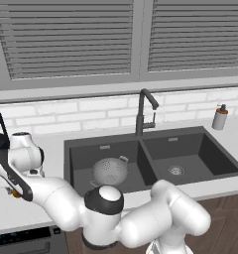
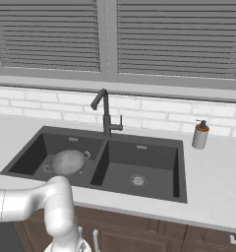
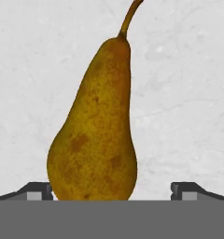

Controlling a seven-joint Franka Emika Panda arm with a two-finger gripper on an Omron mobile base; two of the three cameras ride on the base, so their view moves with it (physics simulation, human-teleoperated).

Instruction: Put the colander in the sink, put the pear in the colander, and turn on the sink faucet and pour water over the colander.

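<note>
The golden-brown pear (image 3: 93, 130) lies on the pale counter with its stem pointing away from the hand. My gripper (image 3: 112, 193) is open, and its two fingertips (image 3: 39, 191) stand on either side of the pear's broad end without touching it. In the left base view the arm reaches far left over the counter, where a sliver of the pear (image 1: 15, 193) peeks out under the hand. The colander (image 1: 110, 171) (image 2: 68, 162) sits in the left basin of the dark sink (image 1: 200, 130) (image 2: 139, 138). Behind the divider rises the sink faucet (image 1: 143, 111) (image 2: 106, 115); no water runs.
A soap dispenser (image 1: 219, 117) (image 2: 200, 134) stands on the counter right of the sink. White tiled wall and shuttered windows run behind. A dark appliance top (image 1: 22, 238) sits below the counter's front edge at the left.
</note>
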